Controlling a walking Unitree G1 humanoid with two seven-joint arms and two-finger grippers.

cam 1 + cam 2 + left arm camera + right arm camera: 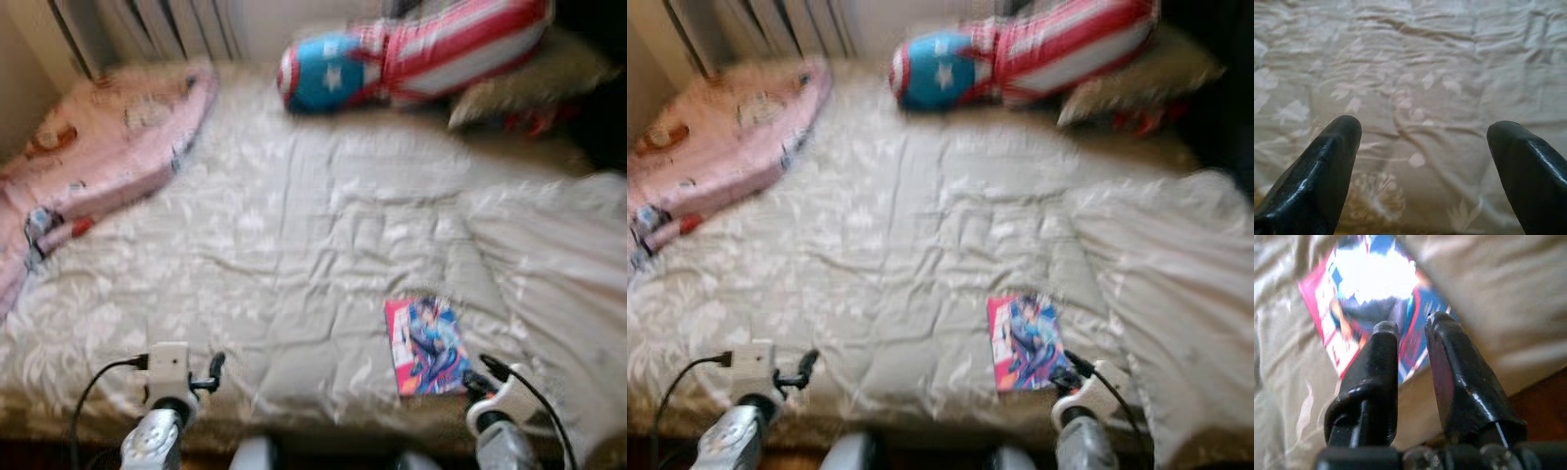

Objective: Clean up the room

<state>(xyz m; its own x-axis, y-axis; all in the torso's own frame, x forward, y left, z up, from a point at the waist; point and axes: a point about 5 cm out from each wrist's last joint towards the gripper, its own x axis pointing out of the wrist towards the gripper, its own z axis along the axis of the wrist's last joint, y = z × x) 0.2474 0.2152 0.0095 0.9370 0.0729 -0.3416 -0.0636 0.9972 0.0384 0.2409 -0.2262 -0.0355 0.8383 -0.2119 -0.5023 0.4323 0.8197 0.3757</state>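
A colourful comic book [427, 345] lies flat on the beige quilted bed [294, 225], close to the near edge on the right. My right gripper [480, 375] sits at the book's near right corner, just over the bed edge. In the right wrist view its fingers [1383, 357] stand close together with only a narrow slit between them and nothing held, tips over the book [1371, 284]. My left gripper [211, 372] hovers at the near left edge of the bed. In the left wrist view it [1425, 142] is wide open above bare quilt.
A pink blanket [108, 137] lies bunched at the far left, with a small cartoon figure printed on its near end. A red, white and blue plush [411, 54] and a beige pillow [519, 83] lie at the head. A rumpled sheet [558, 255] covers the right side.
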